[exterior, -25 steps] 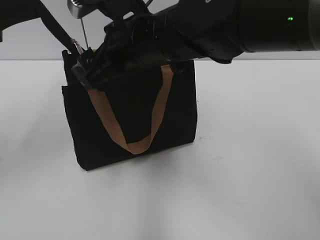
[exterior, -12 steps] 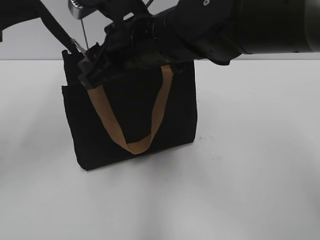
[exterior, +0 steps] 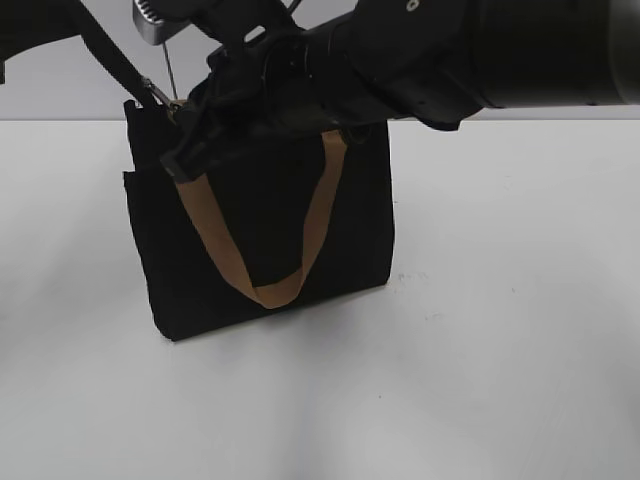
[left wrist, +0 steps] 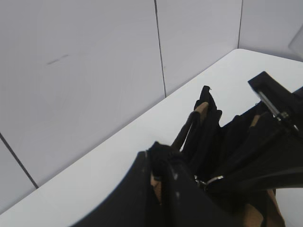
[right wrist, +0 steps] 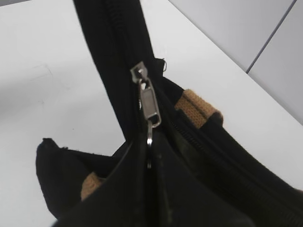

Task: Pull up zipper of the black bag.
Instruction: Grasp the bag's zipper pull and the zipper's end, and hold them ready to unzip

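The black bag (exterior: 270,230) stands on the white table with a tan handle (exterior: 265,290) hanging down its front. My right gripper (right wrist: 149,158) is shut on the silvery pull tab of the zipper (right wrist: 149,101). In the exterior view it (exterior: 182,148) is at the bag's top left corner. My left gripper (left wrist: 163,163) is shut on black fabric at the end of the bag's top edge. A taut black strip (exterior: 120,62) runs from there up to the upper left. The slider also glints in the left wrist view (left wrist: 210,180).
The white table (exterior: 500,300) spreads around the bag. Grey wall panels (left wrist: 94,56) stand behind it. The right arm's thick black body (exterior: 450,50) spans the top of the exterior view and hides the bag's top edge.
My right gripper has closed on the pull tab. The bag and the left arm have stayed put.
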Controlling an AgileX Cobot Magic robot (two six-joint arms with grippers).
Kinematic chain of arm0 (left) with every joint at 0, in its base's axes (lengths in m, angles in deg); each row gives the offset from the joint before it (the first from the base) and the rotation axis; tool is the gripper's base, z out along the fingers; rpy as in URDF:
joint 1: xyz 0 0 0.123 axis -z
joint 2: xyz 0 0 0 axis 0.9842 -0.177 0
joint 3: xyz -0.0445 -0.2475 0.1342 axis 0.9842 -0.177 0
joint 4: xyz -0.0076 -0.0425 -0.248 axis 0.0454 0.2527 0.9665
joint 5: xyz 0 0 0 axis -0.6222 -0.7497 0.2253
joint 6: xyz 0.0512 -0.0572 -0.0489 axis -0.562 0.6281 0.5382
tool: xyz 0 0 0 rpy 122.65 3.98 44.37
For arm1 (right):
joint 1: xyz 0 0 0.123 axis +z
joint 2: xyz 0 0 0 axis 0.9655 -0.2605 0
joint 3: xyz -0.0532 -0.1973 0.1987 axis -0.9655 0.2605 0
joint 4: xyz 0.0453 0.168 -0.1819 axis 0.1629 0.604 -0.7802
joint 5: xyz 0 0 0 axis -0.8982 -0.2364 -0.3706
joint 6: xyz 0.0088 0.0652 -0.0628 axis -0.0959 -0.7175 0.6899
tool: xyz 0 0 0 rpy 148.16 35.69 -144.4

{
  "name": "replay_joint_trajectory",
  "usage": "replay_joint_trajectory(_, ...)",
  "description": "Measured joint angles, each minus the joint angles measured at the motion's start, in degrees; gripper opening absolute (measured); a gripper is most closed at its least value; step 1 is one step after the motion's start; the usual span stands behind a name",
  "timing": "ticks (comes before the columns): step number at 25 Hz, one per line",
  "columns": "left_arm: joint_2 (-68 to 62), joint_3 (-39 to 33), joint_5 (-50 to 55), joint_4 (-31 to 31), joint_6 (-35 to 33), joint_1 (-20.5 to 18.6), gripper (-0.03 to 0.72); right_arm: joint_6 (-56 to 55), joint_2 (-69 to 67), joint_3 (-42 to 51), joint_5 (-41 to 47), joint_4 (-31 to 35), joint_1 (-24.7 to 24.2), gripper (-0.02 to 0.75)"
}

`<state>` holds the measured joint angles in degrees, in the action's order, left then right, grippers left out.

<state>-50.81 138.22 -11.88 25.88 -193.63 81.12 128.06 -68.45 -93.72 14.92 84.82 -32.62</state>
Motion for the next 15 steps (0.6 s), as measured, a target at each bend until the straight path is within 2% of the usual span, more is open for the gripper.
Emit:
replay_joint_trajectory(6, 0.00, 0.00, 0.00, -2.24, 0.00, 0.00, 0.029, 0.22, 0.00, 0.00, 0.00, 0.00, 0.00, -0.001)
replay_joint_trajectory(10, 0.12, 0.00, 0.21, -10.00, 1.80, 0.00, 0.029, 0.22, 0.00, 0.00, 0.00, 0.00, 0.00, -0.001)
replay_joint_trajectory(15, 0.34, 0.00, -0.49, -21.68, 10.19, 0.00, 0.029, 0.67, 0.31, 0.00, 0.00, 0.00, 0.00, -0.001)
